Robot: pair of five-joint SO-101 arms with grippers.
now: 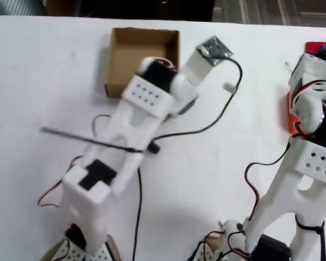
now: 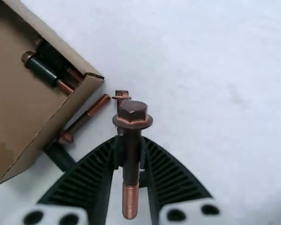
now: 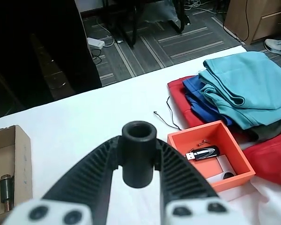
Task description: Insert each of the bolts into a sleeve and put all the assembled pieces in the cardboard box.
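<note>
Your L pincer is clamped mid-shank on the bolt, head fwd, thread end back twd the wrist, near the cardboard box. R pincer grips the sleeve, bore opening at the fwd end. They sit well apart; line up both axes.

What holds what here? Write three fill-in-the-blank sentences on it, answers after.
1. The copper-coloured hex-head metal bolt is clamped in the ____ arm's jaws.
2. The black cylindrical sleeve is clamped in the ____ arm's jaws.
3. An assembled bolt-and-sleeve piece lies inside the brown ____ box.
Missing words: left; right; cardboard.
</note>
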